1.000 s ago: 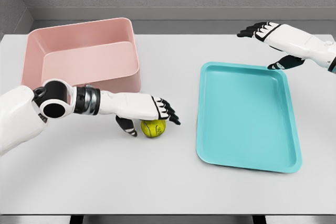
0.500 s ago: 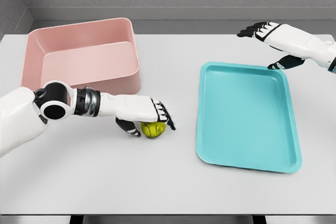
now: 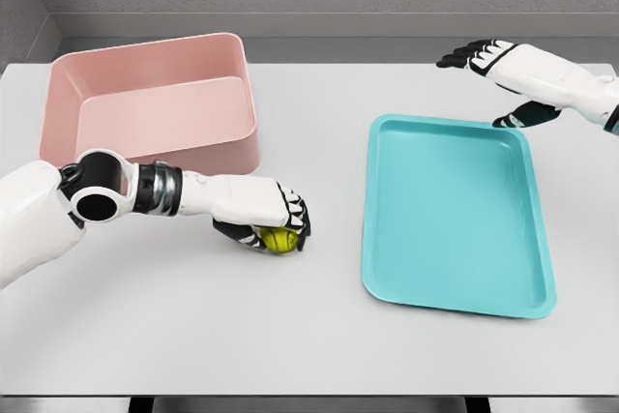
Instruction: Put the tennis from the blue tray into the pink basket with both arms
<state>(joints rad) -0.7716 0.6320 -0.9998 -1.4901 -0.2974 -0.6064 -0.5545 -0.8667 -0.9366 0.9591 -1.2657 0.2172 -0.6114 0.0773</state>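
Head view: left hand [image 3: 266,215] sits low on the white table [image 3: 309,336], fingers curled over the yellow-green tennis ball [image 3: 279,239] with the thumb tucked under its left side — a closed grasp, ball mostly covered. The ball is on the table between the pink basket [image 3: 155,103] and the blue tray [image 3: 455,210], just in front of the basket's near right corner, well clear of the tray. Nothing lies in the tray, and nothing shows in the basket.

Right hand [image 3: 493,70] hovers above the table past the tray's far right corner, fingers spread and loose, holding nothing.

Risks from here:
- Whether the ball is lifted or merely pinned to the table cannot be told. If the grip is shallow, a round ball could squirt out on lift and roll toward the tray or the table edge.
- The basket's near wall is tall and close — a low carry could clip the rim and knock the ball loose or shove the basket.
- An early release would drop the ball short of the basket.
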